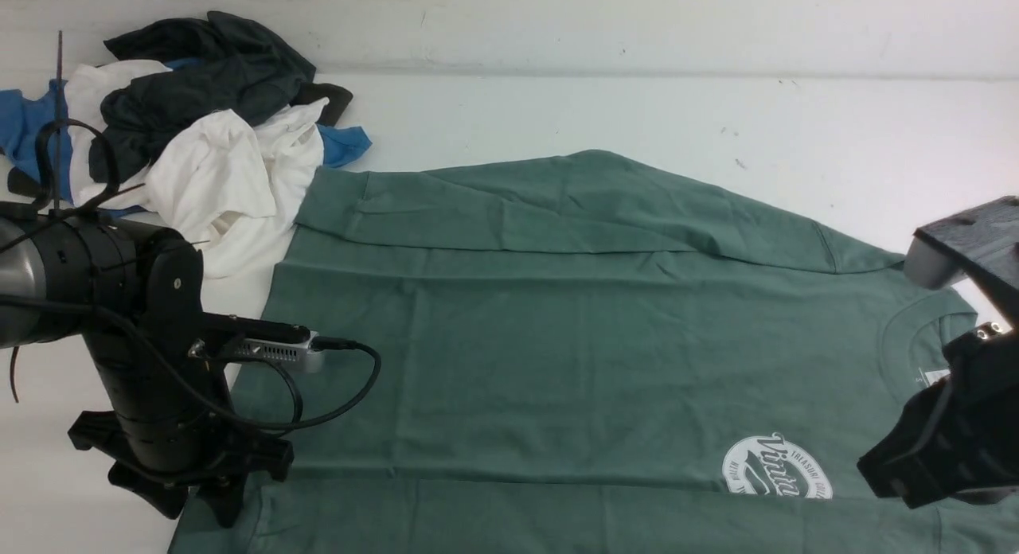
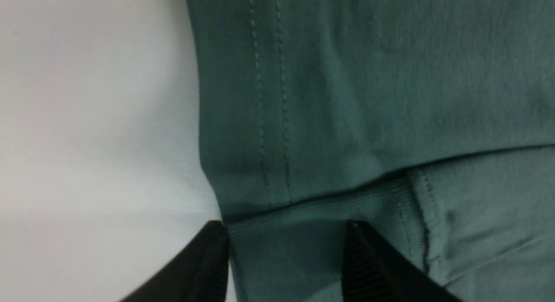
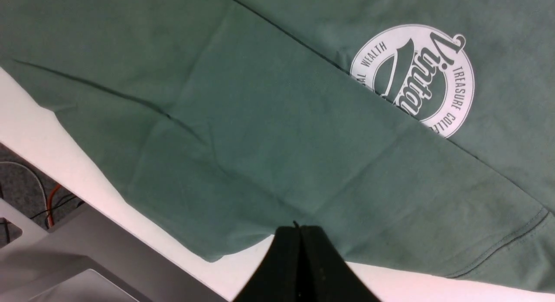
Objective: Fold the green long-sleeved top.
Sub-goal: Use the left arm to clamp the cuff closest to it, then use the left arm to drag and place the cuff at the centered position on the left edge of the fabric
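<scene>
Green long-sleeved top lies spread flat, front up, on a white table and fills most of the front view. The stitched hem is at the L gripper's end. The ribbed neck and round white chest logo are at the R gripper's end.

Both sleeves are folded in over the body. The far sleeve runs along the side of the top away from both grippers. The near sleeve runs along the side closest to them, and its edge covers part of the logo.

L gripper: jaws stand apart, not clamping. The near sleeve's ribbed cuff lies flat btwn the two black fingertips. One tip sits at the cuff's edge by bare table and the other sits on the cloth. Just ahead of the tips, the cuff meets the hem corner.

R gripper: jaws pressed together w/ nothing btwn them. The tips are over a bare strip of table, just beside the near sleeve's outer edge. Can't tell if they touch the table. The logo is further ahead of the tips, across the sleeve.

Beyond the L gripper, at the table's far corner, is a loose pile of other clothes: a white shirt, dark grey-black garments on top and bits of blue fabric. The white shirt touches the top's far hem corner.
</scene>
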Robot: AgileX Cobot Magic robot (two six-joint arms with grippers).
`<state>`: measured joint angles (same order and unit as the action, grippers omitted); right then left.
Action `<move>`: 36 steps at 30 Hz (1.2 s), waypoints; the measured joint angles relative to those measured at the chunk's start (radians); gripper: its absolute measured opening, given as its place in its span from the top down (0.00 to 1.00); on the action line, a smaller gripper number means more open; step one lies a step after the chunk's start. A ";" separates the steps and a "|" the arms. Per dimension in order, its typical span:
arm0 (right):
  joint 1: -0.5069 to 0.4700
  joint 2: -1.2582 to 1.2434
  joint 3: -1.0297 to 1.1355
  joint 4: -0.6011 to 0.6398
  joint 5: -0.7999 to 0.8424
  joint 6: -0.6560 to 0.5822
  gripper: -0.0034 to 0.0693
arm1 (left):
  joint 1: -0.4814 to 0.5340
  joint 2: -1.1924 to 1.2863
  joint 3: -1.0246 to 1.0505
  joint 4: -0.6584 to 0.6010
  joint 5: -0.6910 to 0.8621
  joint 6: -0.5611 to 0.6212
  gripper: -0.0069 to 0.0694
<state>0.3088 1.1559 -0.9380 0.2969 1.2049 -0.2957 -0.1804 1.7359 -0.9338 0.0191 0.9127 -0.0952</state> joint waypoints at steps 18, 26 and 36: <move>0.000 0.000 0.000 0.000 -0.003 0.003 0.97 | 0.000 -0.093 -0.013 -0.019 0.036 0.028 0.89; 0.000 0.000 0.000 0.000 -0.052 0.003 0.97 | -0.001 -0.292 -0.206 -0.110 0.109 0.076 0.89; 0.000 0.000 0.000 0.023 -0.094 0.003 0.97 | -0.001 -0.243 -0.582 -0.216 0.139 0.082 0.89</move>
<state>0.3088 1.1562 -0.9380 0.3201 1.1106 -0.2931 -0.1815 1.4932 -1.5156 -0.1972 1.0517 -0.0128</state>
